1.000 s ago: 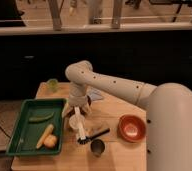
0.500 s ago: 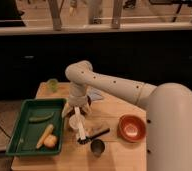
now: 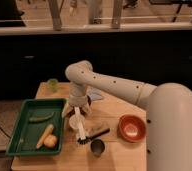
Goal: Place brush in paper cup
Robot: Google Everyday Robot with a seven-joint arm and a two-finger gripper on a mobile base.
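The pincer hangs over the middle of the worktop, pointing down. Its tips are open.

The brush is a thin white stick. Its top end is right under the pincer, and its dark tip points down toward 5 o'clock, close to the tan block with a black handle. The paper cup sits right under the pincer, and the stick crosses over it. I cannot tell if the stick rests in the cup or only leans across it.

A moment ago the brush lay much the same way, and the arm was in almost the same spot. So very little has changed. I think the robot is holding still with its pincer open, and the job is not done yet.

The green tray is at 9 o'clock from the cup, with a green pod, a long yellow thing and a round orange thing inside. The metal cup is at 5 o'clock. The red bowl is at 3 o'clock. A small green cup stands at 11 o'clock.
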